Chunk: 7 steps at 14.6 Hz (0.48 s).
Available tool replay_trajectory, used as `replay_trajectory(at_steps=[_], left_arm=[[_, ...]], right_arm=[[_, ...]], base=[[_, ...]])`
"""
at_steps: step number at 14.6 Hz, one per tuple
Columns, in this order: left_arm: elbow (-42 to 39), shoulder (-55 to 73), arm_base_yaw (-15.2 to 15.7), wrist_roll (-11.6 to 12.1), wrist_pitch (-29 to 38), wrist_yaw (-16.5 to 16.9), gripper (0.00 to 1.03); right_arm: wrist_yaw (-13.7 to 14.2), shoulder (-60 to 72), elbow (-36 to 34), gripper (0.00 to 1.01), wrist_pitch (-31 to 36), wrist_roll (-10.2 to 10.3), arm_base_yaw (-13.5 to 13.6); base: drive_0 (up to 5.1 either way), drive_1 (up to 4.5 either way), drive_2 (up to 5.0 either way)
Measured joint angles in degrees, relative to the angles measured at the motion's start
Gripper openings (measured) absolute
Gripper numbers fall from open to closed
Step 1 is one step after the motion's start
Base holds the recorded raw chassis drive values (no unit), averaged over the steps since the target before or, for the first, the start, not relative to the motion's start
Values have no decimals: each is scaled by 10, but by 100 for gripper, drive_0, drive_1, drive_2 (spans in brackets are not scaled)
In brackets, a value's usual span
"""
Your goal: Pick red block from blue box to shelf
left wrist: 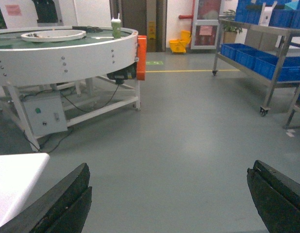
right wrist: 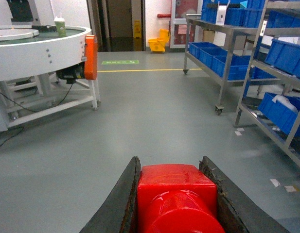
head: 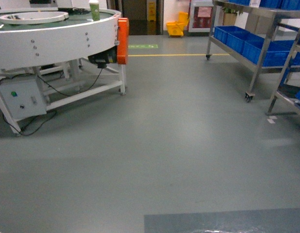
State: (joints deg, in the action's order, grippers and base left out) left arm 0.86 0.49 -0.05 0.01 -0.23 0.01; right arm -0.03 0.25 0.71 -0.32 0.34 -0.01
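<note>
- While neither arm shows in the head view, the shelf (head: pixel 266 34) stands right, holding blue crates (head: pixel 247 43).
- Left wrist: the left gripper (left wrist: pixel 169 204) gapes wide, holding nothing.
- Right wrist: the right gripper (right wrist: pixel 176 204) clamps the red block (right wrist: pixel 176 199) between both fingers.

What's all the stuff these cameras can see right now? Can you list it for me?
red block: one, glossy red, clamped between the right gripper's fingers
shelf: two steel racks, right side, holding dark blue crates
round conveyor table: one, white, left side, orange panel at its edge
cup: one, green, on the conveyor table
mop bucket: one, yellow, far back
floor: grey
right gripper: black, shut on the red block
left gripper: black, open, holding nothing
</note>
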Motion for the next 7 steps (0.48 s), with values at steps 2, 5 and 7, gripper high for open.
replay_trajectory(at_steps=[2, 5, 7], left_arm=[[0, 0, 0, 0, -1, 0, 98], [0, 0, 0, 0, 0, -1, 98], [0, 0, 0, 0, 0, 0, 98]], right_arm=[[0, 0, 0, 28, 1, 0, 0], [0, 0, 0, 28, -1, 0, 0], [0, 0, 0, 28, 0, 0, 0]], base=[[11, 442, -419], [-7, 423, -438], [-8, 422, -439]])
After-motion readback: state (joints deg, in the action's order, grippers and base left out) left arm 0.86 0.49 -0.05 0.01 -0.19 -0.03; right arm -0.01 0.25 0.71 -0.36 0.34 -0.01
